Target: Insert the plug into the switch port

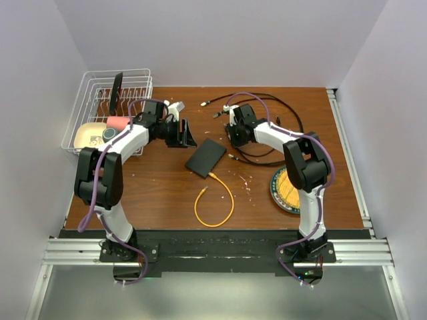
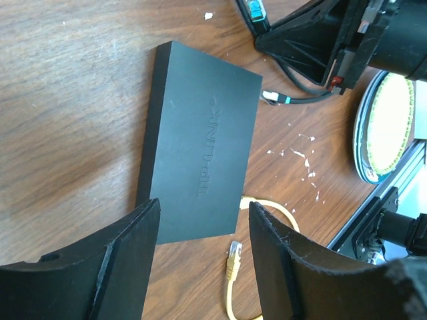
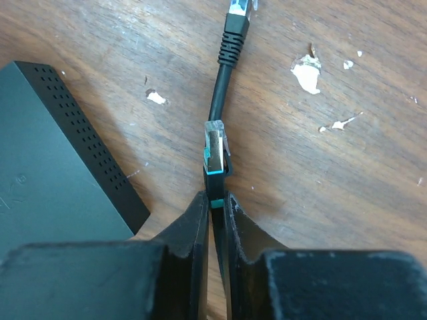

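right claw (image 3: pixel 213 200) pinched shut on plug (image 3: pixel 215 148), tip pointing straight away from it, left claw (image 2: pixel 205 207) open, empty, above switch (image 2: pixel 200 133)

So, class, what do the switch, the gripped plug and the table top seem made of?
The switch: probably matte black plastic; dull face, embossed logo.
The plug: likely clear glossy plastic over metal contacts.
The table top: brown wood grain, chipped; solid or veneer unclear.

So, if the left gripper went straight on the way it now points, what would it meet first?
Probably the switch, lying flat on the table just ahead of its open jaws, though depth is unclear.
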Controlling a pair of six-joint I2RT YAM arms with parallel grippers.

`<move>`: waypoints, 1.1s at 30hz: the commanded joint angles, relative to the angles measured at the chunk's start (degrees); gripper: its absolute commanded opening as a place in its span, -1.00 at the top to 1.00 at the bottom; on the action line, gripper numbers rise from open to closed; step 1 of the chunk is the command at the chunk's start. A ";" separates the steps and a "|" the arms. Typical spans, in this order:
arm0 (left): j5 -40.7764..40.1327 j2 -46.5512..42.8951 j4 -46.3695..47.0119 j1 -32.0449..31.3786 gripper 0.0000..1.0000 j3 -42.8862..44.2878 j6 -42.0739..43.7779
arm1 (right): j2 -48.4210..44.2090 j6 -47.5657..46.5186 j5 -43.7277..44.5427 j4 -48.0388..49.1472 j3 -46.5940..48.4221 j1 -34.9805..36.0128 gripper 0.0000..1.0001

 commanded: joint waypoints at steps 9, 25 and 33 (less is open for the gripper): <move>-3.06 -2.06 3.90 -3.32 -0.23 6.34 -9.86 | -15.12 -1.52 1.84 1.91 -5.35 0.65 0.89; -4.40 6.81 8.38 -12.20 -0.18 20.06 -20.94 | -25.50 -4.33 0.44 3.67 -10.45 3.12 0.89; -4.57 8.66 9.34 -13.35 -0.12 21.11 -23.22 | -26.11 -4.06 -1.67 4.46 -11.15 3.47 0.88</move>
